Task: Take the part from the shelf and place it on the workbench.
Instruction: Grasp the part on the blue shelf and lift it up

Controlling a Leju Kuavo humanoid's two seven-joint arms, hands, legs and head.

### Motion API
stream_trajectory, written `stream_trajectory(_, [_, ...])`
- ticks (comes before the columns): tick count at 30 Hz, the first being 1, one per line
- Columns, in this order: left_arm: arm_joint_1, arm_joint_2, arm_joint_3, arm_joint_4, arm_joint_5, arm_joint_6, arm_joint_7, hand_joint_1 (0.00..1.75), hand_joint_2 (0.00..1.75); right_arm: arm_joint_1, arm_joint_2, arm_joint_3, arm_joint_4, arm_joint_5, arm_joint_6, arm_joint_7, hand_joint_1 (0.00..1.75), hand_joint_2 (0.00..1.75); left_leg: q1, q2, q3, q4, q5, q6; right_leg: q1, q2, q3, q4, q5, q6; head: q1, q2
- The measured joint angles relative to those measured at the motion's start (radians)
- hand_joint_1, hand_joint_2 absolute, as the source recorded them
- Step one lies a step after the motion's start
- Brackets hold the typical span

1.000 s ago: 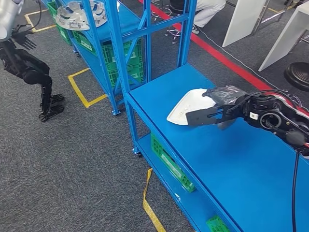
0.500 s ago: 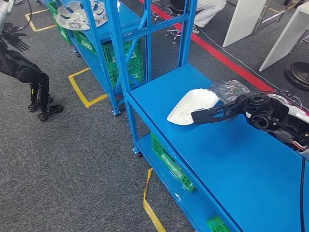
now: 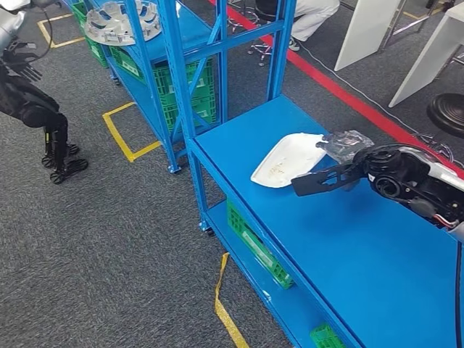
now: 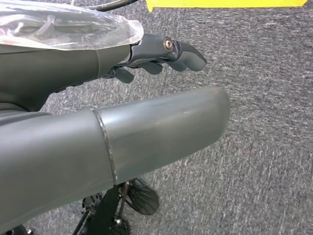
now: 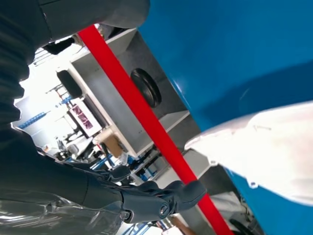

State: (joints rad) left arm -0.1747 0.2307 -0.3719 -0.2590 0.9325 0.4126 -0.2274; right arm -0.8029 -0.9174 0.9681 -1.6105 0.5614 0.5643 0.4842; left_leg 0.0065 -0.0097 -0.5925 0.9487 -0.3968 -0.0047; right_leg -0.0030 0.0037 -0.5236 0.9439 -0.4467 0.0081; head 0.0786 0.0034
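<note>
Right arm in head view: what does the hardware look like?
The right hand has flat black fingers, with clear plastic wrap bunched at the wrist. Behind it is a glossy black round joint housing, then a silver-white shell with red trim. A black cable hangs below.

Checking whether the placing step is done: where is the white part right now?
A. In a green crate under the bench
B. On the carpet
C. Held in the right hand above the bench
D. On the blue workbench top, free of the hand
D: the white part lies flat on the workbench, and the right hand, fingers straight, is beside it, holding nothing.
</note>
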Motion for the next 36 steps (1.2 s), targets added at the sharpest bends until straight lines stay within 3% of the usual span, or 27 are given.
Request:
stream_trajectory(13, [-0.012, -0.005, 0.000, 0.000, -0.012, 0.000, 0.009, 0.00, 0.00, 0.012, 0.024, 0.032, 0.066, 0.012, -0.018, -0.040, 0.00, 1.75, 0.000, 0.000, 0.000, -0.001, 0.000, 0.000, 0.000, 0.000, 0.000, 0.000, 0.000, 0.000, 0.000, 0.000])
stream_trajectory(21, [-0.025, -0.010, 0.000, 0.000, -0.022, 0.002, 0.013, 0.00, 0.00, -0.018, 0.090, 0.078, 0.149, 0.125, -0.101, -0.109, 0.00, 1.75, 0.000, 0.000, 0.000, -0.001, 0.000, 0.000, 0.000, 0.000, 0.000, 0.000, 0.000, 0.000, 0.000, 0.000])
stream_trajectory(26, [-0.027, -0.011, 0.000, 0.000, -0.027, 0.002, 0.015, 0.00, 0.00, -0.032, 0.121, 0.100, 0.183, 0.169, -0.126, -0.116, 0.00, 1.75, 0.000, -0.001, 0.000, -0.001, 0.000, 0.000, 0.000, 0.000, 0.000, 0.000, 0.000, 0.000, 0.000, 0.000])
stream_trajectory(31, [-0.032, -0.013, 0.000, 0.000, -0.032, 0.003, 0.021, 0.00, 0.00, -0.039, 0.141, 0.108, 0.204, 0.311, -0.190, -0.115, 0.00, 1.75, 0.000, -0.001, 0.000, -0.001, 0.000, 0.000, 0.000, 0.000, 0.000, 0.000, 0.000, 0.000, 0.000, 0.000])
stream_trajectory(36, [-0.035, -0.014, 0.000, 0.000, -0.035, 0.009, 0.026, 0.00, 0.00, -0.040, 0.152, 0.108, 0.219, 0.339, -0.186, -0.122, 0.00, 1.75, 0.000, -0.001, 0.000, -0.001, 0.000, 0.000, 0.000, 0.000, 0.000, 0.000, 0.000, 0.000, 0.000, 0.000])
